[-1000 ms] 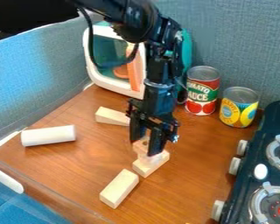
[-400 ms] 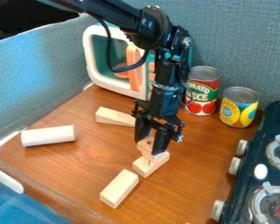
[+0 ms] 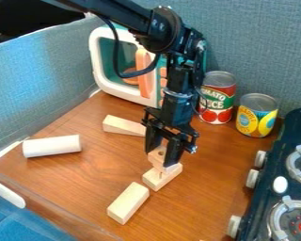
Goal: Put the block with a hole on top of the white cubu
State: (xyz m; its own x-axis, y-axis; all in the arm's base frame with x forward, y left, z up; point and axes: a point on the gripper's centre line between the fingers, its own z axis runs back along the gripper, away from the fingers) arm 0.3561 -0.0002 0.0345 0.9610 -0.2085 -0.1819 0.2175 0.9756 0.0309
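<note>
The brown worktop (image 3: 71, 179) carries a toy microwave (image 3: 103, 83), and in front of it the black hand (image 3: 159, 158) points down. A white cylinder (image 3: 51, 146) lies well apart; directly over a pale wooden block (image 3: 163, 178), the hand pinches the block with a hole (image 3: 158, 157), though whether the two blocks touch, I cannot tell.

Arm (image 3: 172, 61) cut off by top edge, upper left. Stove (image 3: 297, 117) cut off at right edge. Block with hole (image 3: 156, 158) partly hidden behind tool (image 3: 160, 156), centre. Right part of toy microwave (image 3: 129, 96) partly behind arm. Pale speck, bottom edge, too small to tell.
</note>
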